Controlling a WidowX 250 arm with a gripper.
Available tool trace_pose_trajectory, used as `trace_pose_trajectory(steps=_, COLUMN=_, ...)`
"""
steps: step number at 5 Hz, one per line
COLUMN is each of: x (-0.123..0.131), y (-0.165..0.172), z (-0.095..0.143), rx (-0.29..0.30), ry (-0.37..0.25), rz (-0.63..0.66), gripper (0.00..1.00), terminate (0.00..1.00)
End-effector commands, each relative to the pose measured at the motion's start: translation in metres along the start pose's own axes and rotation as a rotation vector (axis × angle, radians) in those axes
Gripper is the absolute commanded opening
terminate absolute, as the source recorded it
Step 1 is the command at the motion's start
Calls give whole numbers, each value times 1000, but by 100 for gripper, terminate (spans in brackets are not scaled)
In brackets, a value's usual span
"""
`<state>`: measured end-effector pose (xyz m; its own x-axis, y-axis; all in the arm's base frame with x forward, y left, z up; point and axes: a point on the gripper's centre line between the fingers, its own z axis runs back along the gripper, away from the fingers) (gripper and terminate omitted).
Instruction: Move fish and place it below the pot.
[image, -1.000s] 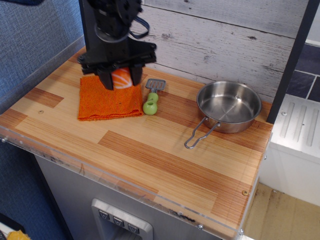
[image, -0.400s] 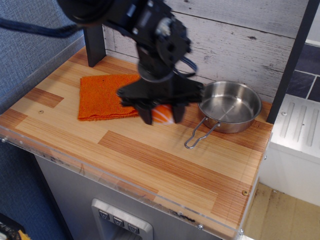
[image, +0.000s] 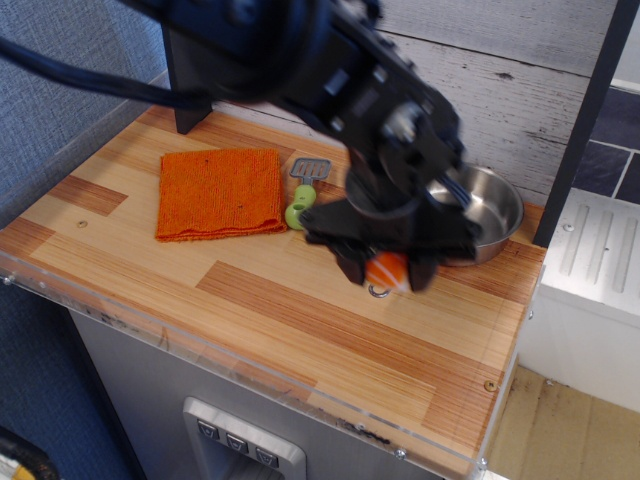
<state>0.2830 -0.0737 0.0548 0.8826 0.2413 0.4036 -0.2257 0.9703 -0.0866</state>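
Observation:
My gripper (image: 386, 272) is shut on the fish (image: 387, 269), a small orange toy salmon slice with white stripes, held between the two dark fingers just above the wooden counter. It hangs in front of the pot (image: 492, 207), a shiny steel pan at the back right, and the arm hides most of the pan's left side. The end of the pot's wire loop handle (image: 379, 291) peeks out right under the fish.
An orange woven cloth (image: 219, 192) lies flat at the back left. A grey toy spatula with a green handle (image: 303, 196) lies just right of it. The wooden counter (image: 280, 330) ends in a clear-edged front lip, and a white wall stands behind.
My gripper has carried the fish from above the cloth at the back left, rightward and toward the front, to a spot over the end of the pot's handle. The spatula shows again.

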Motion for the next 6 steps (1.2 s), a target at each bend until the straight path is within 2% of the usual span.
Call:
trace_pose_trajectory(steps=1, x=-15, y=-18, z=-9, rx=-47, ry=8, rz=-140, gripper=0, terminate=0)
trace_pose_trajectory(steps=2, x=-24, y=-20, z=-17, rx=-44, ry=41, rz=-158, gripper=0, terminate=0)
trace_pose_trajectory(steps=3, x=-27, y=-15, z=-21, rx=-32, ry=44, rz=-136, gripper=0, terminate=0)
trace_pose_trajectory(steps=4, x=-24, y=-14, z=-21, rx=-7, ry=52, rz=-133, gripper=100, terminate=0)
trace_pose_trajectory(steps=6, x=-22, y=-15, z=-19, rx=-9, ry=51, rz=-125, gripper=100, terminate=0)
